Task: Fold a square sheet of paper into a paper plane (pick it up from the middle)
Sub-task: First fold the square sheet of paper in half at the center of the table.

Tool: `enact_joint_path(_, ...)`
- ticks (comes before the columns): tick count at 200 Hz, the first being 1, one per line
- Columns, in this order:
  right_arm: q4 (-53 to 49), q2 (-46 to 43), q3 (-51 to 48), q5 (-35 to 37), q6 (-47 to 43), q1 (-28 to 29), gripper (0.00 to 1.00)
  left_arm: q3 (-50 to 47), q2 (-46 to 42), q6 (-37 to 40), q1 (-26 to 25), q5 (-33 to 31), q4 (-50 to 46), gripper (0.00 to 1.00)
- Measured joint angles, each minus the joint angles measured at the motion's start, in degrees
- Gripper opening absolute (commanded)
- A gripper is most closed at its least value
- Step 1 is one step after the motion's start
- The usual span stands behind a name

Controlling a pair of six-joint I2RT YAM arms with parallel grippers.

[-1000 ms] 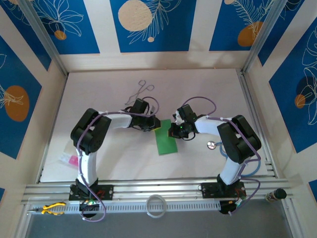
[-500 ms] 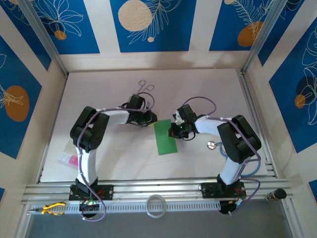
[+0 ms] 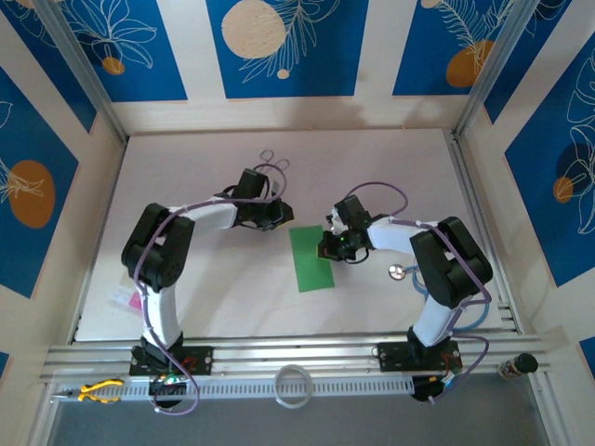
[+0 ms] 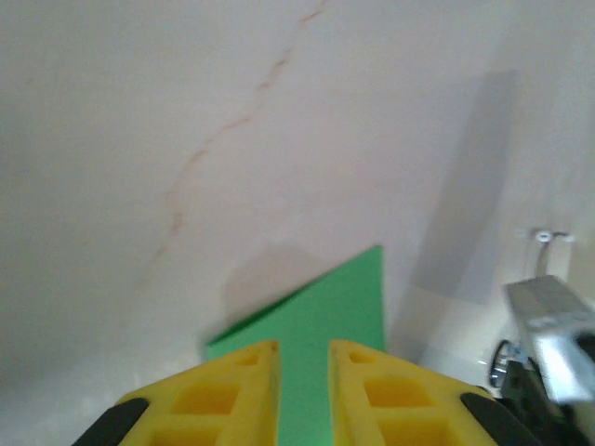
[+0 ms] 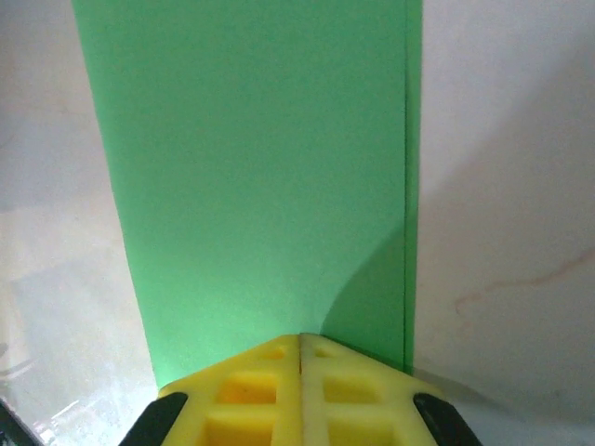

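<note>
Currently the square sheet of paper [image 3: 310, 259], folded to a narrow rectangle, is lying flat on the table [image 3: 390, 158] between the arms. The right fingers [image 5: 251, 381], closed together, are bearing on its right edge, probably pinning the fold. The left fingers [image 4: 232, 390] are hovering slightly parted and empty near its far-left corner, likely giving clearance.

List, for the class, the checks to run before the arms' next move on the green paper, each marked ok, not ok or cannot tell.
1. Green paper sheet lies flat on the table, folded to a strip: ok.
2. Right gripper shut, tips at the sheet's edge: ok.
3. Left gripper slightly open, empty: ok.
4. Left gripper apart from the sheet: ok.
5. Folded layers aligned: cannot tell; a thin line runs along one long edge.
6. Forceps apart from the sheet: ok.
</note>
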Motion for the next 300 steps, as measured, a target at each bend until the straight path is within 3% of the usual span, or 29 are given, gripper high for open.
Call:
enact_joint_path(26, -1.11, -4.57, 0.0, -0.57, 1.9, -0.28, 0.15, -0.48, -2.05, 0.59, -1.07, 0.33, 0.28, 0.22)
enact_joint_path(47, -0.61, -10.27, -0.79, -0.87, 3.87, -1.18, 0.29, -1.14, -1.97, 1.51, -2.49, 1.03, 0.02, 0.22)
enact_joint_path(86, 1.11, -20.81, -9.9, -2.32, 10.19, -3.89, 0.4, -1.25, 0.61, 2.32, -3.76, 2.86, 0.44, 0.22)
enact_joint_path(138, 1.16, -23.17, -16.94, -5.66, 15.52, -3.74, 0.43, 0.46, 5.75, 4.52, -3.76, 3.06, -0.22, 0.21)
enact_joint_path(300, -1.14, -18.91, -17.97, -4.2, 18.03, 0.31, 0.46, -4.81, 5.81, 1.57, -2.03, 7.39, 9.9, 0.22)
